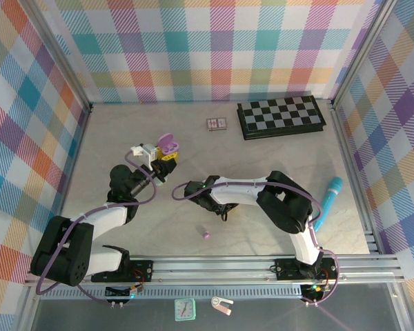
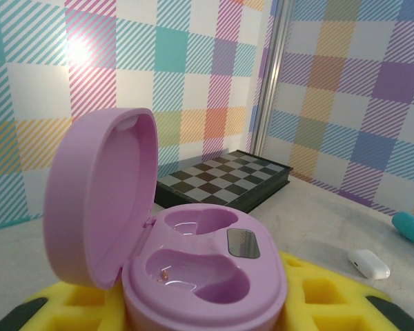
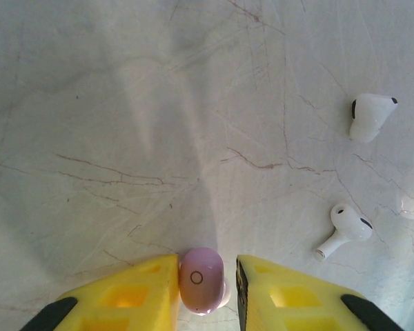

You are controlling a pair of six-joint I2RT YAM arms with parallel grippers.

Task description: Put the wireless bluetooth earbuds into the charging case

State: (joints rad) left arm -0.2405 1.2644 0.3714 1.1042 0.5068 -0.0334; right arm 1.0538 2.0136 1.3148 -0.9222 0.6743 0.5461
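My left gripper (image 1: 164,156) is shut on the purple charging case (image 1: 167,144), held up with its lid open. In the left wrist view the case (image 2: 207,272) shows two empty wells above my yellow fingers (image 2: 317,289). My right gripper (image 3: 207,262) is low over the table and open, its jaws straddling a purple earbud (image 3: 200,279). The left pad touches the bud and a narrow gap remains on the right. Another purple earbud (image 1: 205,235) lies on the table near the front. Two white earbuds (image 3: 369,116) (image 3: 343,229) lie to the right of it.
A folded chessboard (image 1: 281,117) and a small box (image 1: 216,124) sit at the back. A teal stick (image 1: 329,200) lies at the right, with a white case (image 2: 369,263) near it. Checked walls enclose the table on three sides.
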